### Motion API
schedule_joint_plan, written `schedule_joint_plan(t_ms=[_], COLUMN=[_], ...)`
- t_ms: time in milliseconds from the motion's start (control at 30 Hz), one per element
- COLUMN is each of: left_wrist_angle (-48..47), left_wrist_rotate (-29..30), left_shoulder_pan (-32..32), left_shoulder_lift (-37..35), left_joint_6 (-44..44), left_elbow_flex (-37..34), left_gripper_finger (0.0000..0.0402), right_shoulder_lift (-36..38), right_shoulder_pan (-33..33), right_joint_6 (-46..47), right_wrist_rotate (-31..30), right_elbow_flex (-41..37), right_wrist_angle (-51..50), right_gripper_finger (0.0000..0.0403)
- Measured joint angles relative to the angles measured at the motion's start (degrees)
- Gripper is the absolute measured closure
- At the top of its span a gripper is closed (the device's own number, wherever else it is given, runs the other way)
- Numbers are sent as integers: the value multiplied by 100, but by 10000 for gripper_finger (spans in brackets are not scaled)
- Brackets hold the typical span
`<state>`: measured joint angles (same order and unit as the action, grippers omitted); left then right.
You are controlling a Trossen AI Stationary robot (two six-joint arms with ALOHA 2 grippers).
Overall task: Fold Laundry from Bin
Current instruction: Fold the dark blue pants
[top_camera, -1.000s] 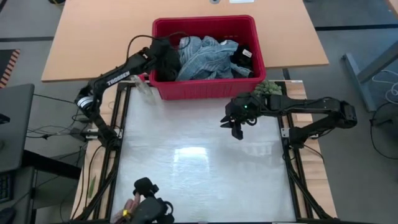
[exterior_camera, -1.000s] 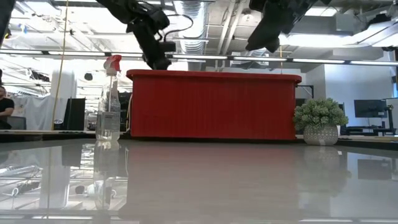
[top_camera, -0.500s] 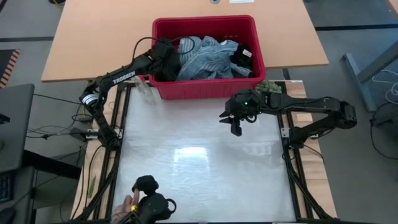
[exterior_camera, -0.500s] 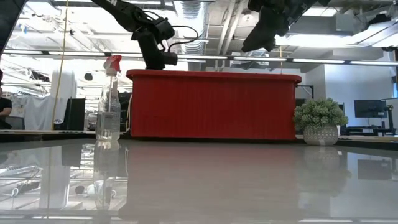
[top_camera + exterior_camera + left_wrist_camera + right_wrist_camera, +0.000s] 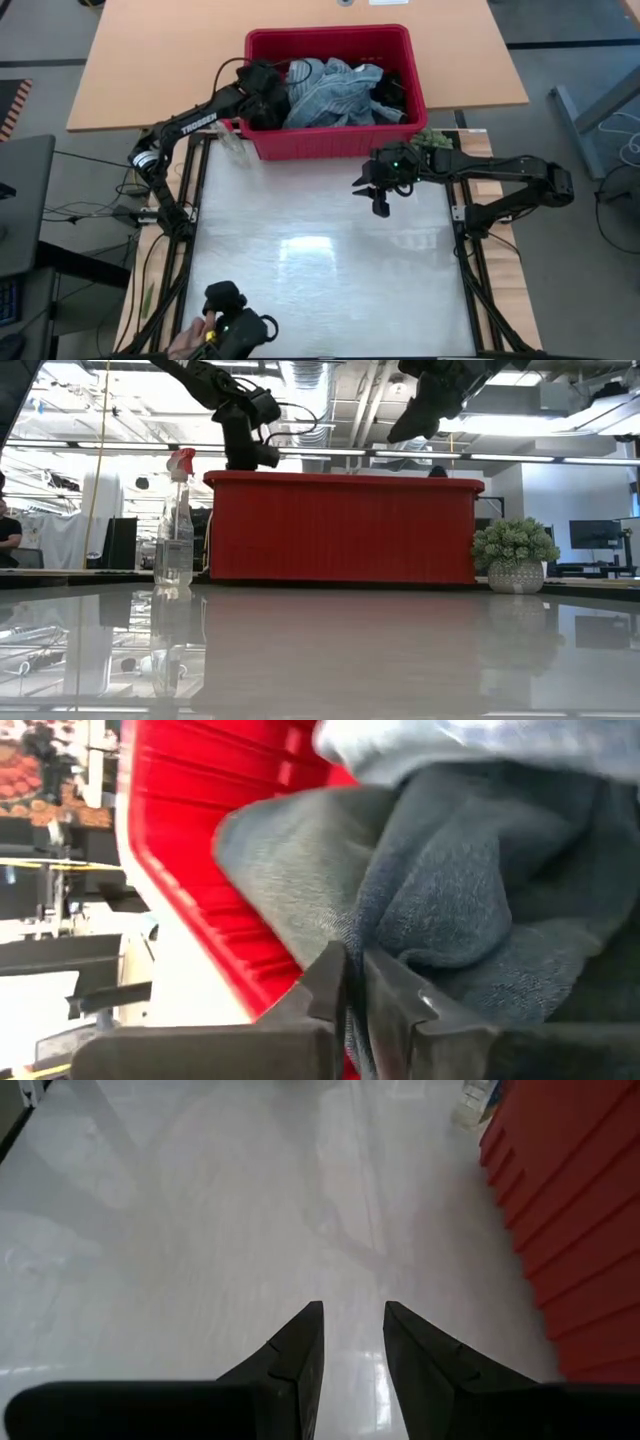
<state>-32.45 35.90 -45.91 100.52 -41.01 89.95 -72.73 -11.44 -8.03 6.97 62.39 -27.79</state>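
Left claw pinched on dark cloth in the bin

Table (image 5: 320, 290); bin (image 5: 330, 146) at far edge holds laundry (image 5: 330, 92): soft, limp, light, best pinched at a raised fold. Left claw (image 5: 355, 982) clamped on dark navy piece (image 5: 440, 910), bin's left end. Right claw (image 5: 352, 1342) slightly apart, empty, near bin.

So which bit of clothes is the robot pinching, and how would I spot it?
Find the red bin at the table's far end. At its left end, the left gripper is shut on a dark navy piece. The light blue cloth beside it is much paler.
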Motion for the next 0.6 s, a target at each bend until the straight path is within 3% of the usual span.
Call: schedule_joint_plan(t_ms=[433, 600], left_wrist_angle=[-83, -48], left_wrist_rotate=[-59, 319], left_shoulder_pan=[352, 343], left_shoulder_lift=[-344, -351], left_joint_6=[4, -157], left_elbow_flex=[2032, 2770], left_gripper_finger=[401, 401], right_shoulder_lift=[0, 0], right_shoulder_pan=[-36, -114], right_joint_6=[-149, -149], right_wrist_rotate=[-1, 1], right_elbow_flex=[0, 0], right_wrist_angle=[36, 201], right_gripper_finger=[271, 271])
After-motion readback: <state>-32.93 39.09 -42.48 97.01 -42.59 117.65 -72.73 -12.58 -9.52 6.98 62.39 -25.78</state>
